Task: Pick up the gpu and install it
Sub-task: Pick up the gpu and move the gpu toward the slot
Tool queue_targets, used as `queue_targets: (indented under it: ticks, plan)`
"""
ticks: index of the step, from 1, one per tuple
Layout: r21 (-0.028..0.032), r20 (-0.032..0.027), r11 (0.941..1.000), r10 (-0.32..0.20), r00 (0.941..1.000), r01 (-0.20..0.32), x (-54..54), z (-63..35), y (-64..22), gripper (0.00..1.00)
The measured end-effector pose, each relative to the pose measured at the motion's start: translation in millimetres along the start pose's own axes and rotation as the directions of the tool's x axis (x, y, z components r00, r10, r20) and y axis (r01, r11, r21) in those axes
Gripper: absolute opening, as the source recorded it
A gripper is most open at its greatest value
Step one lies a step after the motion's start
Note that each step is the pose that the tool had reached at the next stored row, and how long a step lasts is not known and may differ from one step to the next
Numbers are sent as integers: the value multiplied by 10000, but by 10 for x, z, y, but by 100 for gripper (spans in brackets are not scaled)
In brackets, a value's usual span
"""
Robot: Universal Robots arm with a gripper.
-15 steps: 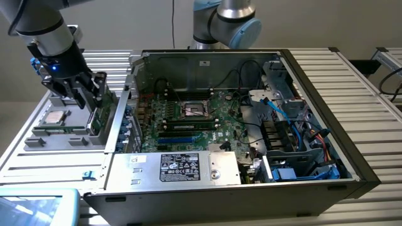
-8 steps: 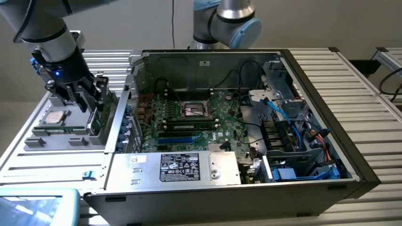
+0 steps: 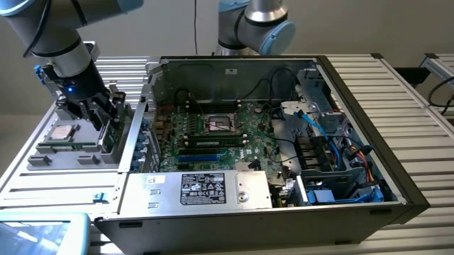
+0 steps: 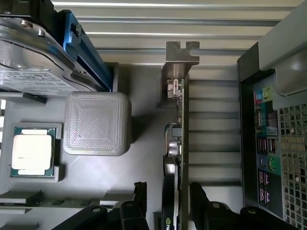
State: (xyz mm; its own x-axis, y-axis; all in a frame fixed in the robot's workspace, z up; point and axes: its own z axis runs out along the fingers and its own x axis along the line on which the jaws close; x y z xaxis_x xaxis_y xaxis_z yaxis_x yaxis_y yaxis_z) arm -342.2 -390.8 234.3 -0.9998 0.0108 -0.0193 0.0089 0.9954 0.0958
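Setup is a slatted aluminium bench (image 3: 418, 95) against a plain grey wall (image 3: 354, 26), nothing fancy. Going by the exterior view, the left of the frame has a grey parts tray (image 3: 64, 159) sitting on the slats, and the arm (image 3: 57, 32) comes down into it from the upper left corner.

The end effector (image 3: 105, 125) is part open, released, holding nothing. It's lowered over the right-hand edge of the tray, where the gpu (image 3: 108, 139) stands on its edge in a slot. The wrist view has the end effector (image 4: 168, 188) straddling the gpu (image 4: 181, 143), one of the black fingers (image 4: 199, 201) on each side of the green card, close in but not clamped on it. The silver bracket (image 4: 182, 52) is at the far end of the card from the fingers.

Counts, left to right: one tray, one CPU (image 3: 62, 133) lying flat in it, one silver drive with a white label (image 4: 29, 72), one grey textured block (image 4: 96, 122), one gpu, one arm. Then, middle to right of the frame, one open computer case (image 3: 369, 175) with one motherboard (image 3: 212, 127), and one labelled power supply (image 3: 202, 188) along its lower edge.
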Motion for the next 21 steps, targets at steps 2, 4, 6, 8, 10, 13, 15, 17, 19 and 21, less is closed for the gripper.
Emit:
queue_targets:
  ticks: [2, 4, 6, 8, 10, 13, 15, 17, 19, 21]
  plan:
    - [0, 2, 10000, 4, 10000, -4, -2, 33, -3, 49]
    - [0, 2, 10000, 6, 10000, -6, -5, 53, -5, 49]
    - [1, 0, 10000, 7, 10000, -7, -10, 66, -3, 49]
    - [1, 1, 10000, 6, 10000, -6, -10, 77, 2, 49]
    - [0, 2, 10000, 5, 10000, -5, -10, 84, 4, 49]
    - [-1, 8, 10000, 6, 10000, -6, -14, 91, 12, 49]
    - [-2, 10, 10000, 5, 10000, -5, -18, 95, 16, 49]
    - [0, 12, 10000, 5, 10000, -5, -17, 99, 15, 49]
    - [0, 15, 10000, 5, 10000, -5, -18, 106, 15, 49]
    - [0, 14, 10000, 5, 10000, -5, -17, 110, 15, 49]
